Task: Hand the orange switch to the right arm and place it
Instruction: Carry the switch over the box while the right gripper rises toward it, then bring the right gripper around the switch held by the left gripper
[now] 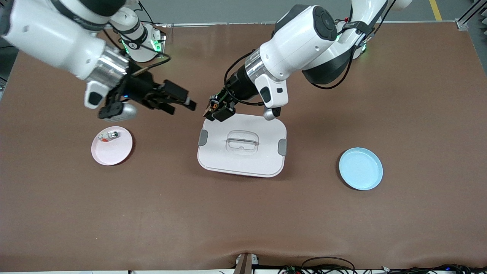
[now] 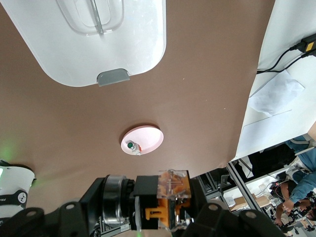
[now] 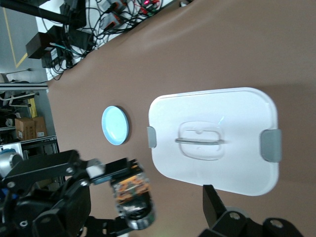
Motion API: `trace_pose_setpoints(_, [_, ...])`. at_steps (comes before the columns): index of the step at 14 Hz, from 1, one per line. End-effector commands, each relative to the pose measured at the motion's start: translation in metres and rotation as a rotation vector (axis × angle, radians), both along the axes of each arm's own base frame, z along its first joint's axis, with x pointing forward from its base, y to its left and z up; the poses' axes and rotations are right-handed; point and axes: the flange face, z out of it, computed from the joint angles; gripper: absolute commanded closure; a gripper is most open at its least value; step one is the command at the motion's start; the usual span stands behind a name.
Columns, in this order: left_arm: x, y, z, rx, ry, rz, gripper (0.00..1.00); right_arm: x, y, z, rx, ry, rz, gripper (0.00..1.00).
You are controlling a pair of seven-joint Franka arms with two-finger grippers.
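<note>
Blue plate (image 1: 360, 168), toward left arm's end of worktop (image 1: 243, 213). White lidded box (image 1: 242, 145), centre. Pink plate (image 1: 112, 145), carrying small silver-white piece (image 1: 109, 135). Left pincer (image 1: 216, 109), over box's edge, pinching orange switch (image 1: 210, 106). Right pincer (image 1: 179, 102), fingers spread, aimed at switch.

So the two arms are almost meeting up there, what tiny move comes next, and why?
Probably the right gripper, open and up over the brown table, should edge toward the left gripper, which is shut on the tiny black block with an orange centre, the orange switch, above the white lidded box. A gap still separates them.
</note>
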Motion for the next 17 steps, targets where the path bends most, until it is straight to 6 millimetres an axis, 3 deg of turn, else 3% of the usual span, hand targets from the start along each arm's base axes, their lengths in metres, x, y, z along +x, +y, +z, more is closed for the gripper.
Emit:
trace_pose_setpoints(1, [0.000,-0.004,0.005,-0.001,-0.011,0.016,0.76,0.000,0.007,0.001,0.086,-0.025,0.001,0.00])
trace_pose_setpoints(7, [0.001,-0.004,0.006,-0.004,-0.016,0.018,0.75,0.007,0.002,-0.009,0.165,-0.145,0.120,0.00])
trace_pose_setpoints(15, [0.002,-0.001,0.009,-0.005,-0.021,0.022,0.74,0.009,-0.004,-0.058,0.206,-0.214,0.129,0.00])
trace_pose_setpoints(17, [0.002,-0.001,0.009,-0.005,-0.021,0.022,0.74,0.006,-0.002,-0.063,0.202,-0.210,0.126,0.00])
